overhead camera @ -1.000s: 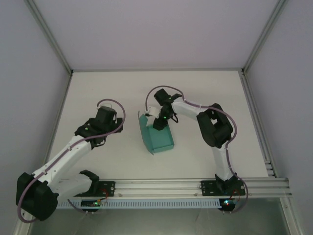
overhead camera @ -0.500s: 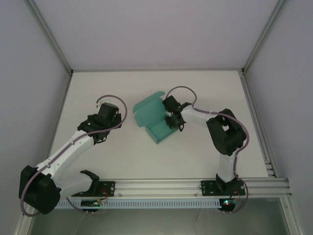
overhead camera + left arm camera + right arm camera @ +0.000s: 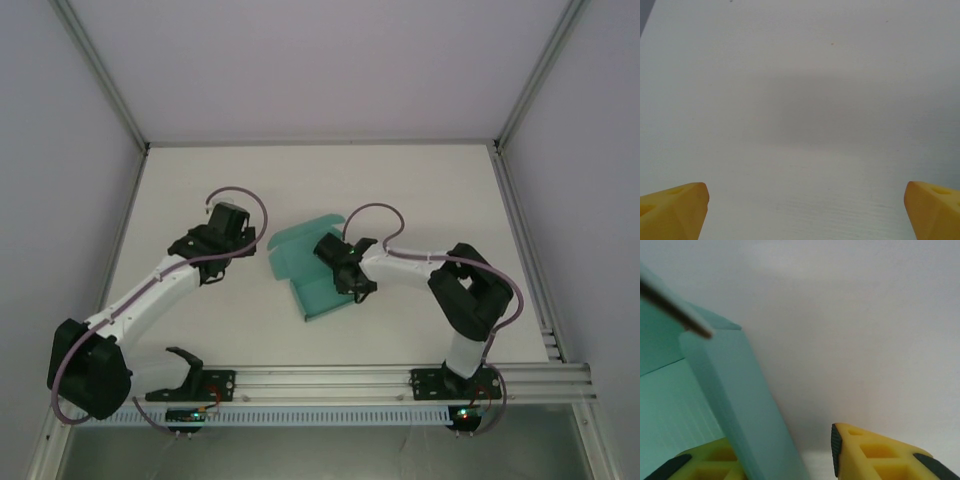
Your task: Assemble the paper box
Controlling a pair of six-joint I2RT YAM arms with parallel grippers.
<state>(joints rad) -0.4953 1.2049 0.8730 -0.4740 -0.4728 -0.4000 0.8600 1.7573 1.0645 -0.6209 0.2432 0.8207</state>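
The teal-green paper box [image 3: 305,262] lies mid-table, partly folded, with its lid flap spread toward the far left and its low tray toward me. My right gripper [image 3: 343,272] is at the tray's right side. In the right wrist view its jaws [image 3: 785,456] are open and straddle an upright box wall [image 3: 735,390]: one yellow finger sits inside the tray, the other fingertip [image 3: 840,442] stands outside with a gap to the card. My left gripper [image 3: 226,226] hovers left of the box and apart from it, with its fingers [image 3: 675,205] spread wide over bare table.
The white table [image 3: 420,190] is walled by grey panels with metal posts at the corners. An aluminium rail [image 3: 330,380] carrying both arm bases runs along the near edge. The right arm's elbow [image 3: 470,290] stands right of the box.
The right gripper swung right and nearer, and the box turned and shifted with it, its lid flap now spread out. The left gripper crept further away and slightly right.
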